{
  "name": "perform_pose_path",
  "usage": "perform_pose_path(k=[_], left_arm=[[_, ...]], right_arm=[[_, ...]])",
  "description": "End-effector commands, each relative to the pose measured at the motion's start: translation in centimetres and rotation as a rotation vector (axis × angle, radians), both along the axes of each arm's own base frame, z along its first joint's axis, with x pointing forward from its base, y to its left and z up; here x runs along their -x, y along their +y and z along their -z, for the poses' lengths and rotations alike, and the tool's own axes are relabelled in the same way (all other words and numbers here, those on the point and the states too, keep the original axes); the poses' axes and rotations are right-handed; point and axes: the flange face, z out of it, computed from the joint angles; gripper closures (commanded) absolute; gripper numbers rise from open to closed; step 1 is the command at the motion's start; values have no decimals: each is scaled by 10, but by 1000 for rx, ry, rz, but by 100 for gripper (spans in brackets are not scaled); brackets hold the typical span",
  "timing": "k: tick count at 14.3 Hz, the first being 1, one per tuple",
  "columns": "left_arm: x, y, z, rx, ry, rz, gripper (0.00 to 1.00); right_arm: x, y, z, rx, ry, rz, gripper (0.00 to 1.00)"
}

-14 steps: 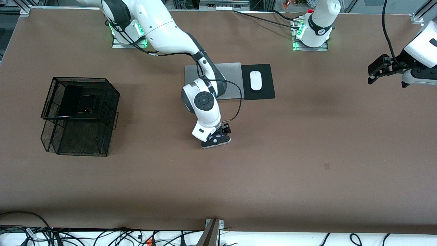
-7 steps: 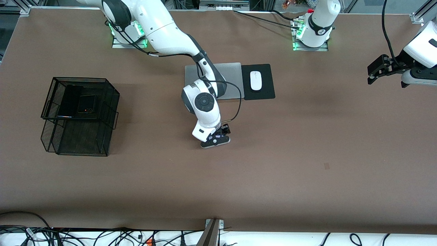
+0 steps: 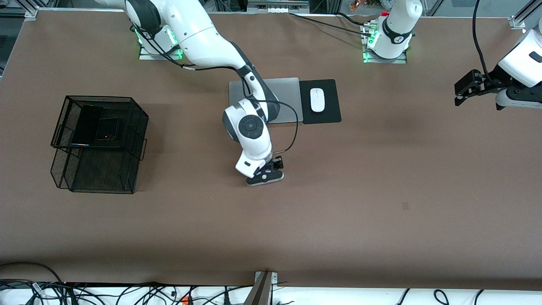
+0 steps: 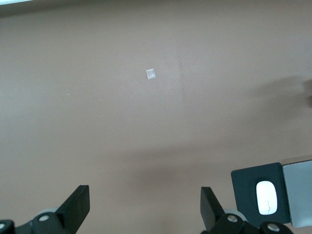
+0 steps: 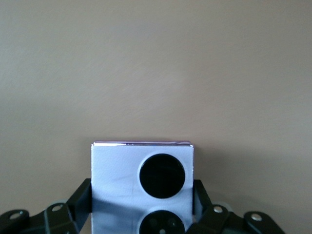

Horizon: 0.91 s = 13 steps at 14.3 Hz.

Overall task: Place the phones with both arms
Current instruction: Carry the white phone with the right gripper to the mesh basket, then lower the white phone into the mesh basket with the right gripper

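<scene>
A small lavender-white phone (image 3: 271, 178) with two black circles lies on the brown table, nearer the front camera than the grey laptop (image 3: 288, 97). My right gripper (image 3: 266, 173) is down over it, and in the right wrist view its fingers (image 5: 84, 195) press both sides of the phone (image 5: 117, 170). A long black slab phone (image 3: 86, 123) and a small black flip phone (image 3: 107, 128) lie in the upper tier of the black mesh basket (image 3: 99, 169). My left gripper (image 3: 462, 90) hangs open with nothing in it over the left arm's end of the table, its fingertips (image 4: 78, 197) wide apart.
A white mouse (image 3: 317, 100) rests on a black pad (image 3: 330, 110) beside the laptop; the left wrist view also shows the mouse (image 4: 266, 197). The mesh basket stands toward the right arm's end. A small pale mark (image 3: 405, 206) is on the table.
The right gripper's fingers have closed in on the lavender-white phone, and the hand has shifted slightly toward the right arm's end. The left gripper has barely moved.
</scene>
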Motion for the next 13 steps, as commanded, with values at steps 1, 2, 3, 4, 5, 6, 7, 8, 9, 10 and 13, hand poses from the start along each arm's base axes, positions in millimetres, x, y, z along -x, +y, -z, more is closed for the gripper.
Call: perform_pose_path(k=[1,2,3,4,5,6,7,8,9,10,13], left_arm=[[-4,1,-5,11,-3,3,0],[-4,1,-5,11,-3,3,0],[-4,1,-5,11,-3,3,0],[-4,1,-5,11,-3,3,0],[-4,1,-4,11,-1,3,0],[-4,2,-4,11,-1,3,0],[-4,2,-3,11,0,2,0],[-4,2,-4,11,-1,3,0],[-4,2,-3,11,0,2,0],[-4,1,-3,11,0,3,0],[-6,1,-2,11,0,4,0]], right_arm=[[-41,-67,-96,19,25,82,100],[-54,-99,-120,32,36,91,100],[-64,-133,-143,63,65,87,100],[-73,-173,-159,104,99,81,100],[-79,-211,-175,149,135,71,100],[-84,-253,-183,194,181,99,100],[-89,-295,-189,226,221,119,100],[-92,-329,-191,241,252,127,100],[-94,-362,-187,246,283,144,100],[-93,-385,-179,249,309,167,100],[-90,-458,-151,239,372,223,100]])
